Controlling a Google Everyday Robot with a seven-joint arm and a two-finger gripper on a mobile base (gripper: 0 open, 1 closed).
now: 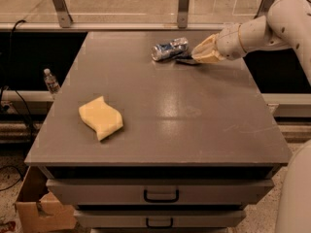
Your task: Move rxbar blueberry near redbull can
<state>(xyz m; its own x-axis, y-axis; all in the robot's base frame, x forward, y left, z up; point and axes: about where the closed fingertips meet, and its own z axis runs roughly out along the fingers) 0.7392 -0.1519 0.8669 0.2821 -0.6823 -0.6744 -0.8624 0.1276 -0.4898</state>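
Scanning from the left, I see a small water bottle (50, 81) standing off the desk (194, 130) on its 9 o'clock side, and a cardboard box (36, 210) on the floor at 7 o'clock. On the desk, a wavy yellow sponge (100, 117) lies at about 8 o'clock, well apart from everything else. At roughly 12 o'clock, near the far edge, the redbull can (169, 49) lies on its side. Just beside it, at its 4 o'clock, I can make out only a dark sliver of the rxbar blueberry (186, 60), either low over the desk or touching it; I cannot tell which. The claw (196, 55) sits right over the bar's right end, at the can's 3 o'clock, with the arm (265, 28) reaching in from 2 o'clock. The claw is still gripping the bar.

My read is that this is the placing step and it is close to done, since the bar is near the can already. Next I would want the bar flat on the desk and released. Then the claw should lift straight up and draw back toward 2 o'clock without nudging the can, which 1 bump could set rolling.
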